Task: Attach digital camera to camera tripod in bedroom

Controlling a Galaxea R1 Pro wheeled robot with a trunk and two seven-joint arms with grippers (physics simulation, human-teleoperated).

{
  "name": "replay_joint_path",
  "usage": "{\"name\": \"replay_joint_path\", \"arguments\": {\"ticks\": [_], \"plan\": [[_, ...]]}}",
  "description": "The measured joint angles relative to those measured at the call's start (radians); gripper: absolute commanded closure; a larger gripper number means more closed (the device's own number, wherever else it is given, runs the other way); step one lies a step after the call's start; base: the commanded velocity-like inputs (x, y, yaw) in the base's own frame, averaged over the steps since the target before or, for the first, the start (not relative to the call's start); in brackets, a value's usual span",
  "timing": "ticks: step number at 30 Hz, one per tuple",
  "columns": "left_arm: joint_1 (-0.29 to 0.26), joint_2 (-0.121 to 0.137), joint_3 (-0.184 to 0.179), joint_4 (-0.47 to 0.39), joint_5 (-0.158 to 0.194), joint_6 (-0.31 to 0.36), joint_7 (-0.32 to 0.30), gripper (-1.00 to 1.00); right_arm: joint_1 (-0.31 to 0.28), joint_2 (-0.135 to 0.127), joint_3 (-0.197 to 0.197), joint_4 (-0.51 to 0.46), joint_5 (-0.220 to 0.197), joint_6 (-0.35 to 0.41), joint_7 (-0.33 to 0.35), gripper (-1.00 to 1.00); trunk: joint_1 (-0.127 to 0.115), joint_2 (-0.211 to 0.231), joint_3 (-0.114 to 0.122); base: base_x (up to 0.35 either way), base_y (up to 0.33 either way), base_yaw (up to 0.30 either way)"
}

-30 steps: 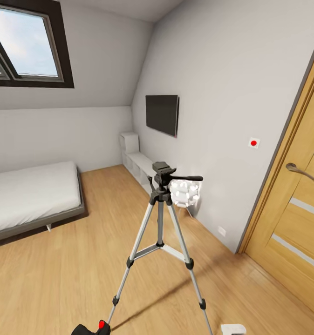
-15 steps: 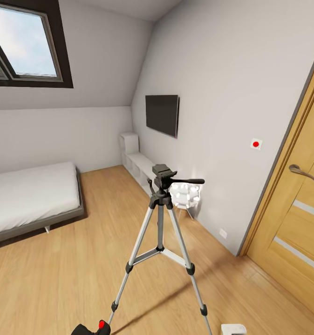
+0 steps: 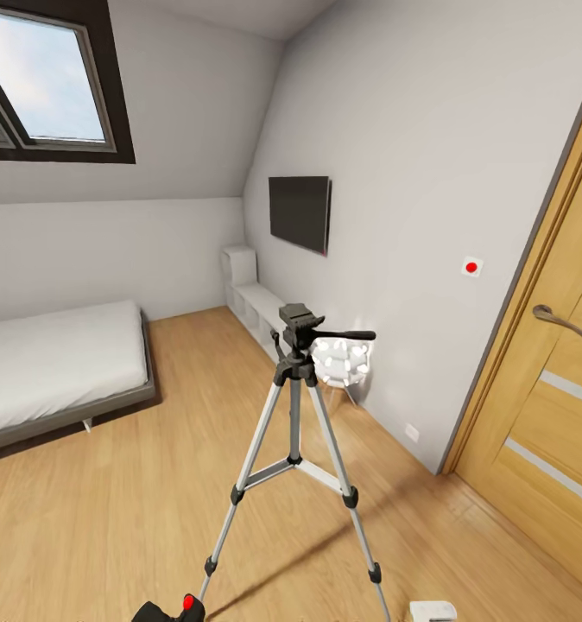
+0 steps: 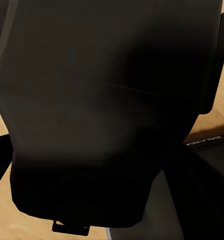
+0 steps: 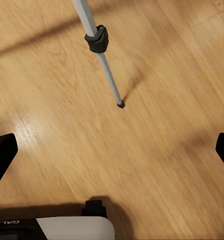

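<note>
In the bedroom, I face the camera tripod (image 3: 296, 432), which stands with its three silver legs spread on the light wood floor (image 3: 136, 501), its black head (image 3: 296, 321) bare and its pan handle pointing toward the white wall (image 3: 429, 216). Nothing sits on that head yet, so by my reading the mounting step is still ahead.

The grey bed (image 3: 58, 363) lies well apart to one side, and the wooden door (image 3: 559, 406) stands to the other; neither crowds the tripod. A wall TV (image 3: 300, 212) hangs beyond it, a low white shelf unit (image 3: 248, 298) runs along the wall below, and a white bulbous floor lamp (image 3: 343, 358) sits just behind the tripod's head, near the pan handle. The skylight (image 3: 41, 78) shows sky overhead.

The tripod's near legs splay toward me, and I judge these the likeliest thing to knock as I close in. My right wrist view shows one leg (image 5: 103, 55) with its black joint and its foot on the floor ahead of my right pincer (image 5: 112, 147), whose fingers stand wide apart with nothing between them.

The digital camera (image 3: 174, 609) sits low at the bottom of the head view, red button up, kept close to my body. In the left wrist view a black mass, which I take to be the digital camera, sits right up against the lens; whether my left pincer is clamped on it I cannot tell.
</note>
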Motion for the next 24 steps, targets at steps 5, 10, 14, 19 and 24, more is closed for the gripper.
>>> {"name": "replay_joint_path", "arguments": {"ticks": [5, 10, 14, 19, 24], "plan": [[0.0, 0.0, 0.0, 0.0, 0.0, 0.0, 0.0, 1.0, 0.0, 0.0, 0.0, 0.0, 0.001, 0.0, 0.0, -1.0, 0.0, 0.0, 0.0, -0.029, -0.025, 0.0], [0.0, 0.0, 0.0, 0.0, 0.0, 0.0, 0.0, 1.0, 0.0, 0.0, 0.0, 0.001, 0.0, 0.0, 0.0, -1.0, 0.0, 0.0, 0.0, 0.015, -0.013, 0.004], [0.0, 0.0, 0.0, 0.0, 0.001, 0.0, 0.0, 1.0, 0.0, 0.001, 0.0, 0.002, 0.0, 0.0, 0.0, -1.0, 0.0, 0.0, 0.0, 0.148, -0.103, 0.098], [0.0, 0.0, 0.0, 0.0, 0.001, 0.0, 0.0, 1.0, 0.0, 0.0, 0.0, 0.002, 0.0, 0.0, 0.0, -1.0, 0.0, 0.0, 0.0, 0.106, -0.079, 0.099], [0.0, 0.0, 0.0, 0.0, 0.001, 0.0, 0.0, 1.0, 0.0, 0.0, 0.0, 0.002, 0.0, 0.0, 0.0, -1.0, 0.0, 0.0, 0.0, 0.024, -0.018, 0.023]]}}
